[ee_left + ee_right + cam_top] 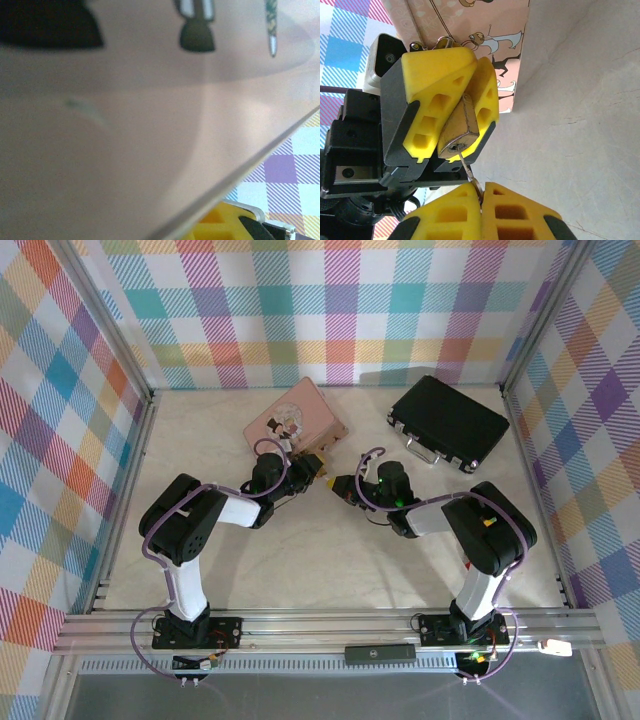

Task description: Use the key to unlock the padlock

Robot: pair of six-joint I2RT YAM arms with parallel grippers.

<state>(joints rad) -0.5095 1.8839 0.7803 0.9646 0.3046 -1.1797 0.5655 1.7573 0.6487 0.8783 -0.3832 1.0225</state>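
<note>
Pinching padlock (459,129), left tool (316,469); key (465,166) at keyhole.

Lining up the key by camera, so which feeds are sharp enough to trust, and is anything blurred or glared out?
Right wrist: sharp and evenly lit, with the padlock and the key at its keyhole both crisp. Left wrist: out of focus, the pink box just a soft blur up close. Top external: clear, no glare, but lock and key are too small to judge.

Inventory: padlock (460,131) ×1; key (468,171) ×1; pink box (295,420) ×1; black case (450,422) ×1; pincers ×2: left pincer (318,468), right pincer (345,485); worktop (310,565) ×1.
</note>
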